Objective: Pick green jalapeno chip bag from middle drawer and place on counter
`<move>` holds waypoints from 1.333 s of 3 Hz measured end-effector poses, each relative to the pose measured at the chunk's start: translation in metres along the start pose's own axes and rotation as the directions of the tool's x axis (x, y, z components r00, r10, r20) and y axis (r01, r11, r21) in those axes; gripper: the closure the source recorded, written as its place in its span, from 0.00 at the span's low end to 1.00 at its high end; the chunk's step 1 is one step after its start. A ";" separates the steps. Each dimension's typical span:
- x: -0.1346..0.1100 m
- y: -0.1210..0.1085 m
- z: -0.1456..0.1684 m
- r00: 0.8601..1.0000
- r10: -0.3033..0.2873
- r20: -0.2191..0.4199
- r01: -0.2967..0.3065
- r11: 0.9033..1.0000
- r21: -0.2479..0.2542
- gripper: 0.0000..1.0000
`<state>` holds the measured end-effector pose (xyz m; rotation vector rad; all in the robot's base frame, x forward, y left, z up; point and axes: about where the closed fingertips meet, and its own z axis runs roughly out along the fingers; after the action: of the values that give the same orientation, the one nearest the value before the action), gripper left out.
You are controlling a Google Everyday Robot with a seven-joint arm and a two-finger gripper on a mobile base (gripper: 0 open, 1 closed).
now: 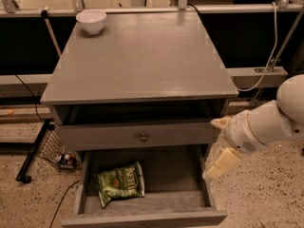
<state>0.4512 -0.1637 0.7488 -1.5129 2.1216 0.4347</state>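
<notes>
The green jalapeno chip bag (120, 183) lies flat on the floor of the open middle drawer (142, 208), towards its left side. The counter (137, 56) is the broad grey top of the cabinet above it. My gripper (217, 145) hangs at the cabinet's right front corner, just outside the drawer's right wall and level with the knobbed drawer front. Its two pale fingers (221, 163) stand apart, open and empty. The gripper is well right of the bag and above it, not touching it.
A white bowl (91, 21) stands at the counter's back left corner. The drawer above has a grey front with a small round knob (143, 137). A black wire rack (45, 144) and cables lie on the speckled floor to the left. A railing runs behind the cabinet.
</notes>
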 end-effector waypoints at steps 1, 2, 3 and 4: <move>0.017 0.000 0.040 1.000 0.007 -0.002 -0.007 1.000 -0.004 0.00; 0.030 -0.004 0.087 1.000 0.013 0.021 -0.013 1.000 0.007 0.00; 0.030 -0.004 0.087 1.000 0.013 0.021 -0.013 1.000 0.007 0.00; 0.038 -0.006 0.108 0.999 0.001 0.053 -0.002 1.000 0.009 0.00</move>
<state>0.4694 -0.1386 0.6383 -1.4791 2.0817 0.4601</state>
